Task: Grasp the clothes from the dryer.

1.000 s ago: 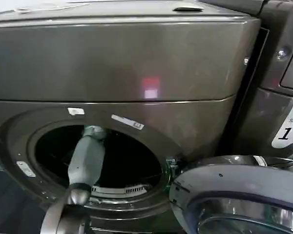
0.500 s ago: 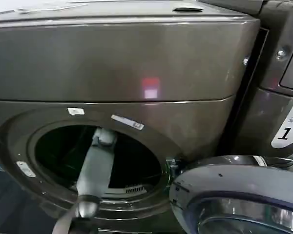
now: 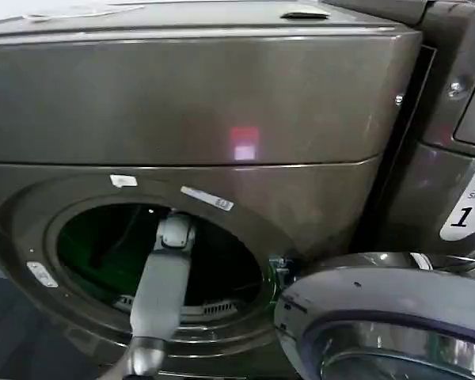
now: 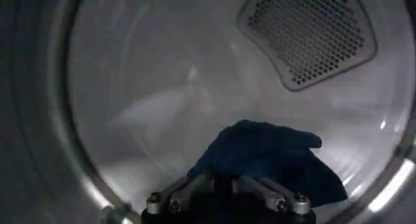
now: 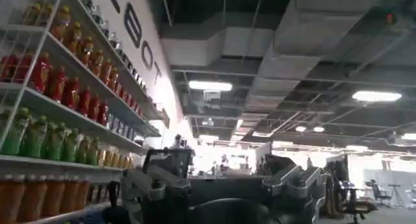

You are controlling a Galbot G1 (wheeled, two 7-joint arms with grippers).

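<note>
The dryer (image 3: pixel 222 103) is the big brown-grey machine in front of me, its round drum mouth (image 3: pixel 154 261) open. My left arm (image 3: pixel 162 293) reaches through the mouth into the drum. In the left wrist view the clothes (image 4: pixel 266 157), a small dark blue bundle, lie low in the drum below the perforated vent (image 4: pixel 309 34). My left gripper (image 4: pixel 222 178) has its fingers drawn together at the bundle's near edge, shut on the fabric. My right gripper (image 5: pixel 231 180) is held away from the machine, open and holding nothing.
The dryer's door (image 3: pixel 388 324) hangs open at the lower right, close to the drum mouth. A similar machine (image 3: pixel 459 158) with a white sticker stands to the right. The right wrist view shows shelves of bottles (image 5: pixel 58 95) and a ceiling.
My left arm has swung to the right inside the drum mouth. Its wrist now sits farther right and a little lower than a second ago.
</note>
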